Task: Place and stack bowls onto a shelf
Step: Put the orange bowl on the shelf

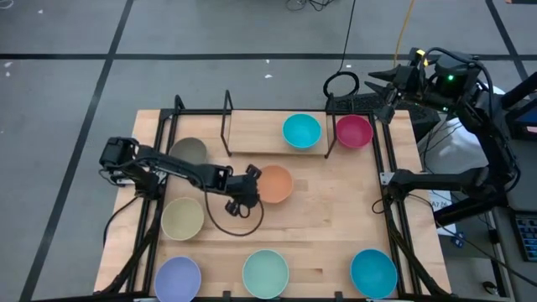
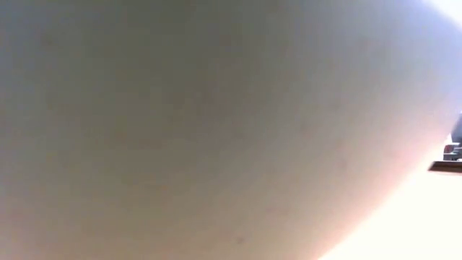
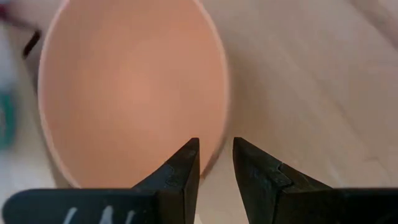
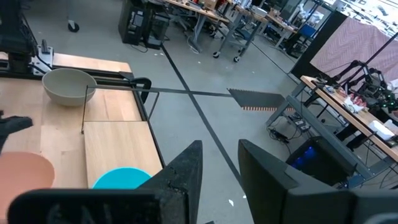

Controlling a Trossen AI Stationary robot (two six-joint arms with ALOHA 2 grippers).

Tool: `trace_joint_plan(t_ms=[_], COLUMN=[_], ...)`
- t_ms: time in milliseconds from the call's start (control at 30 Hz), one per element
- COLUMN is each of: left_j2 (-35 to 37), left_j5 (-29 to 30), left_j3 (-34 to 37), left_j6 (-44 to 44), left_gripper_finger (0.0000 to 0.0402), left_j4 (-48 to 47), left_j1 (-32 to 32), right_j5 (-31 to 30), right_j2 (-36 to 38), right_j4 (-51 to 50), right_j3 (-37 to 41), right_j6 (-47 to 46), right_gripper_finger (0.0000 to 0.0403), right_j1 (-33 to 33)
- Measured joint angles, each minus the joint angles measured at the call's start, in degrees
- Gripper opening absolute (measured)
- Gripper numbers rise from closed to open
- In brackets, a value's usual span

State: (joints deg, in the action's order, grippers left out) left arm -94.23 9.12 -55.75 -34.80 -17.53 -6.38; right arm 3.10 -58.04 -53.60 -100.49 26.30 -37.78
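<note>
**Left gripper pinching the orange bowl's rim at mid-table**

Along the table's left side sit the grey-olive bowl [image 1: 190,151], the pale yellow bowl [image 1: 183,218] and, at the near corner, the lavender bowl [image 1: 177,279], all upright and well apart. Just right of them the left gripper [image 1: 250,186] reaches across to the orange bowl [image 1: 274,184]. In the left wrist view its fingers [image 3: 180,171] straddle the bowl's near wall, one inside and one outside, nearly closed on the rim; that looks like a rim pinch meant for lifting it toward the shelf [image 1: 252,126].

The orange bowl is plain, smooth and empty, standing open side up. On the shelf's board rests a teal bowl [image 1: 301,131], and a magenta bowl [image 1: 353,131] stands on the table just right of the shelf. Near the front edge are the mint green bowl [image 1: 266,273] and a second teal bowl [image 1: 373,273].

Farthest right, the right gripper [image 1: 394,80] waits beyond the table's far corner, fingers slightly apart, holding nothing.
</note>
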Motion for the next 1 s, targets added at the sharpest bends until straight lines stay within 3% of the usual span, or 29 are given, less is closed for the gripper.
trace_joint_plan(t_ms=[533,633,767,1000], left_j2=[-4.92,-5.29,-5.20,-4.58], left_j5=[-1.51,-1.67,-0.97,-1.42], left_j3=[-0.06,-0.08,-0.16,-0.28], left_j6=[-0.86,-0.90,-0.27,6.71], left_gripper_finger=[0.0100,0.0077,0.0016,0.0010], left_j4=[0.93,0.95,0.44,-0.11], left_j1=[0.42,0.40,0.41,0.95], right_j5=[-0.01,-0.03,-0.03,-0.03], right_j2=[0.00,0.00,0.00,0.00], right_j4=[0.00,0.02,0.02,0.02], right_j3=[0.00,0.00,0.00,0.00], right_j6=[0.09,0.12,0.12,0.07], right_gripper_finger=[0.0098,0.0098,0.0098,0.0098], right_j1=[0.01,0.00,0.02,0.00])
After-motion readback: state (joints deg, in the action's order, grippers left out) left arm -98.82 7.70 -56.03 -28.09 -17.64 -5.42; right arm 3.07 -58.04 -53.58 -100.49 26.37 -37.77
